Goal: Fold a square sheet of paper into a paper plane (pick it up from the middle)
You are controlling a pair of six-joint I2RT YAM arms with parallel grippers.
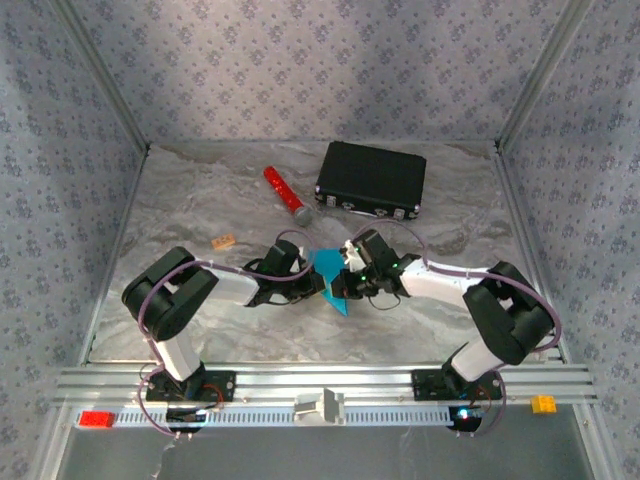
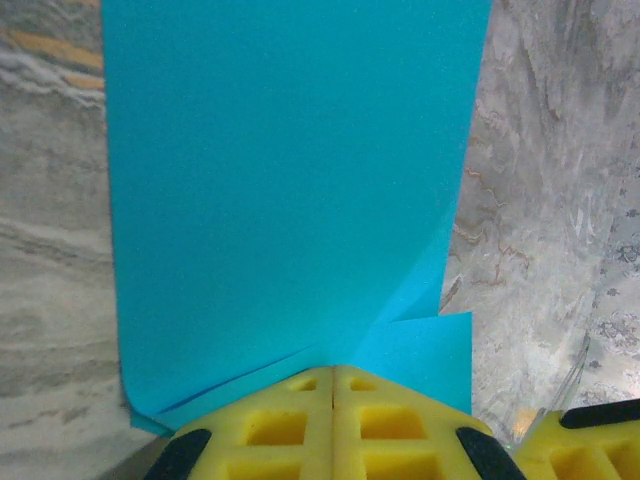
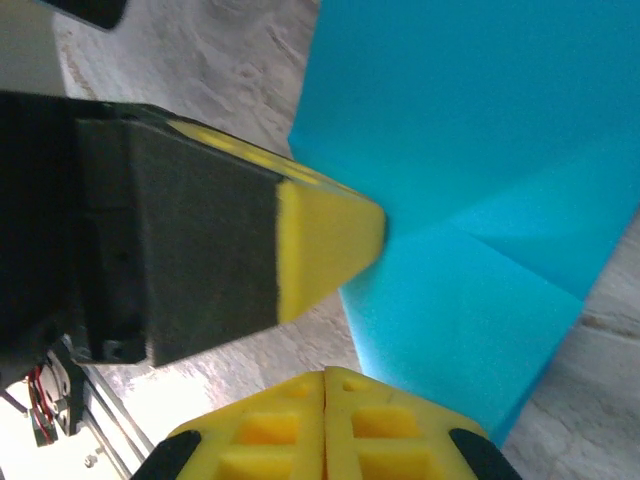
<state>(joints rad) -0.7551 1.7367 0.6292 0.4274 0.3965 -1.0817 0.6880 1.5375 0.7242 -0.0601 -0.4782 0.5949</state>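
My left pincer [image 2: 333, 385] clamped the square sheet of paper [image 2: 280, 180], my right pincer [image 3: 325, 378] shut alongside; I judged steady tension essential.

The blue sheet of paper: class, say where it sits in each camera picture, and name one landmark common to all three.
Top external: the blue sheet lies near the picture's centre.
Left wrist: the blue sheet fills the upper middle, reaching down to the left gripper.
Right wrist: the blue sheet covers the upper right.
Shared landmark: the grey marbled table beside it.
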